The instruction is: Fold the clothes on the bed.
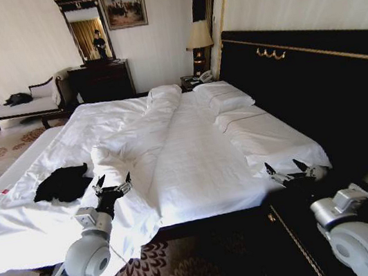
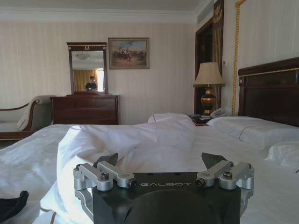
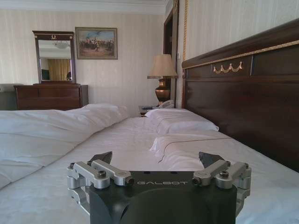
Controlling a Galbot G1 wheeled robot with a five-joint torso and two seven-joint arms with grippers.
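Softly crumpled black T-shirt [image 1: 63, 184] on white bed [image 1: 201, 156]; both pincers [image 1: 112, 185] [image 1: 287, 168] wide.

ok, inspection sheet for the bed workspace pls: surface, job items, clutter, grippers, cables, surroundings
Surface: bed, white sheets, duvet bunched down the middle.
Job's things: black T-shirt crumpled near the bed's left edge, unfolded.
Clutter: nothing seen on the bed besides pillows.
Grippers: left gripper open, over the bed just right of the shirt, not touching it; right gripper open, at the bed corner by the headboard.
Cables: nothing seen.
Surroundings: lamp and phone on nightstand, dresser with mirror, painting, chaise longue, patterned carpet.
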